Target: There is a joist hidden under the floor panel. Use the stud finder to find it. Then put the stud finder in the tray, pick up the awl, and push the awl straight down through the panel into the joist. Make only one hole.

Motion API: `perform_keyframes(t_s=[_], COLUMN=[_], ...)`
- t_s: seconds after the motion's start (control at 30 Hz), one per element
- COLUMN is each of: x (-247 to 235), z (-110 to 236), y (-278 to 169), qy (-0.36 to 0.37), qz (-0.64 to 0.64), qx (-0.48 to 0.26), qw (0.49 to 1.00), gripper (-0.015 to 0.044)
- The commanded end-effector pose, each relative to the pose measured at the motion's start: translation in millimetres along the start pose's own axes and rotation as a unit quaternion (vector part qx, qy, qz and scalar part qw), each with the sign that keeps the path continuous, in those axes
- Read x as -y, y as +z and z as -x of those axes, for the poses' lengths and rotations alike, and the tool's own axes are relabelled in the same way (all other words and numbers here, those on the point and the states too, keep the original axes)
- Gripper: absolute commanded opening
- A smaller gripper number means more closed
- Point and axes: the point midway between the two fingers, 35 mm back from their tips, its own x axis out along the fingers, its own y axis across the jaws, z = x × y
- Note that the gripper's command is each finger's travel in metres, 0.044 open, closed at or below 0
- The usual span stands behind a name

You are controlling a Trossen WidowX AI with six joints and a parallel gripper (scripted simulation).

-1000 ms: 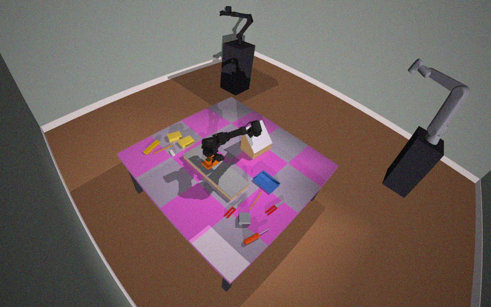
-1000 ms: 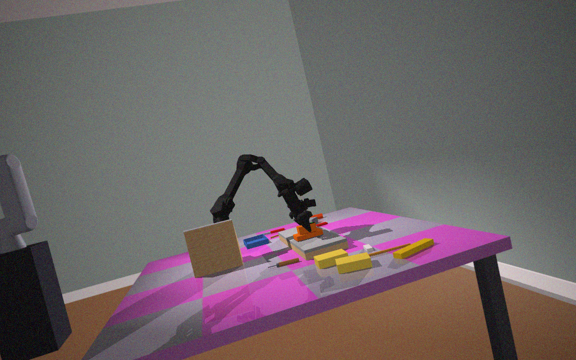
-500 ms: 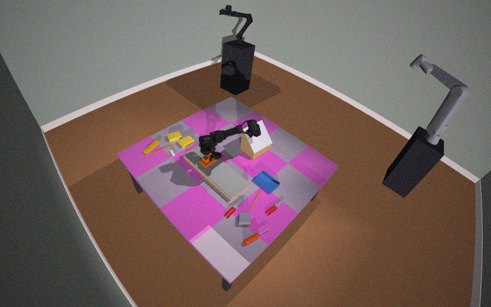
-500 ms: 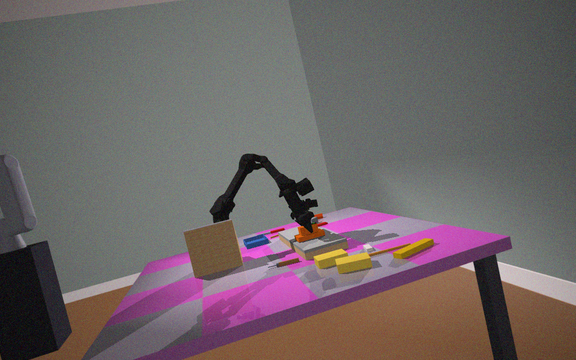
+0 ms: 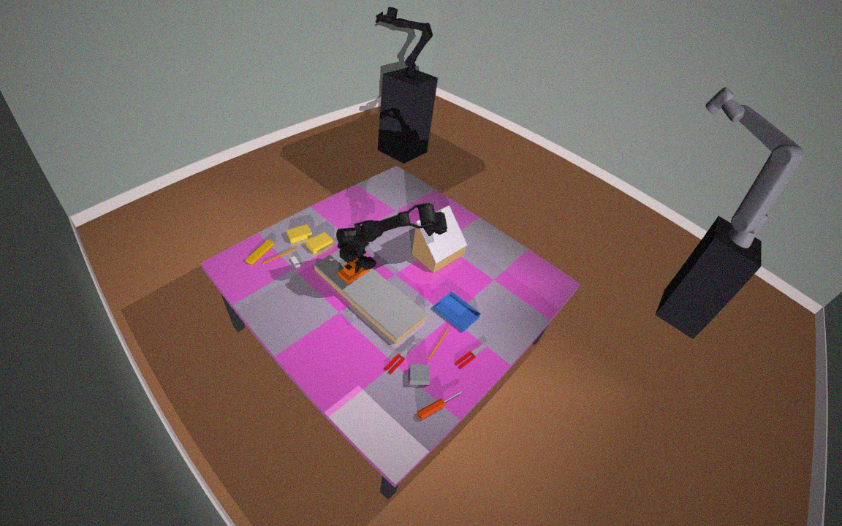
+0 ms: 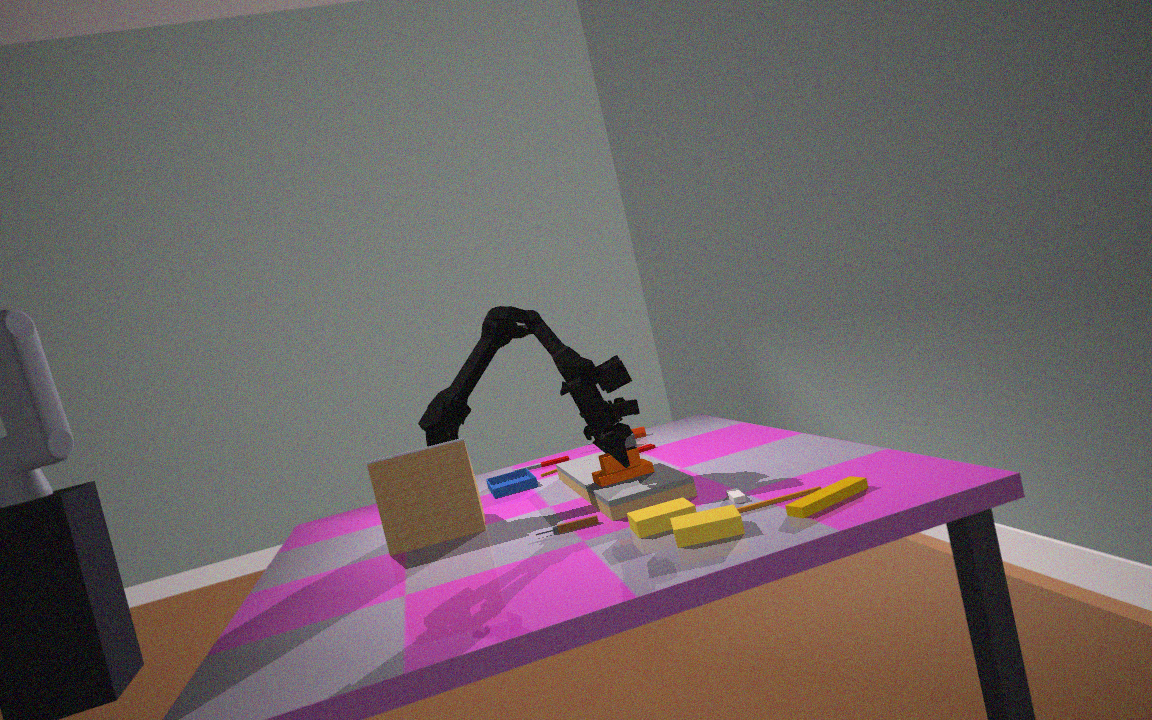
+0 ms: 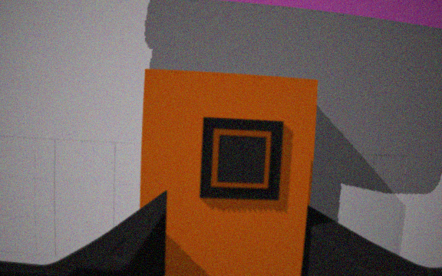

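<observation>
My gripper (image 5: 349, 264) (image 6: 619, 453) (image 7: 227, 202) is shut on the orange stud finder (image 5: 351, 272) (image 6: 623, 471) (image 7: 229, 96). The stud finder rests flat on the grey floor panel (image 5: 380, 305) (image 6: 662, 488) (image 7: 52, 96), near the panel's far end. Its square indicator (image 7: 241, 159) is dark. The blue tray (image 5: 455, 309) (image 6: 511, 483) lies empty to the right of the panel. The awl (image 6: 576, 525), with a brown handle and a thin spike, lies on the table between the panel and the wooden box; in the top view I cannot make it out.
A wooden box (image 5: 440, 247) (image 6: 425, 495) stands by the arm's base. Yellow blocks (image 5: 309, 237) (image 6: 687, 521) lie beyond the panel's far end. Red pliers (image 5: 395, 363), a grey block (image 5: 419, 375) and an orange screwdriver (image 5: 435, 407) lie past the near end.
</observation>
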Motion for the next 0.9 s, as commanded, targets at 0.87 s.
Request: perform_keyframes(t_s=[0.87], x=[53.9], z=[0.6], y=[0.1], qy=[-0.002], qz=[0.001], qx=[0.000], qw=[1.000], gripper=[0.0000])
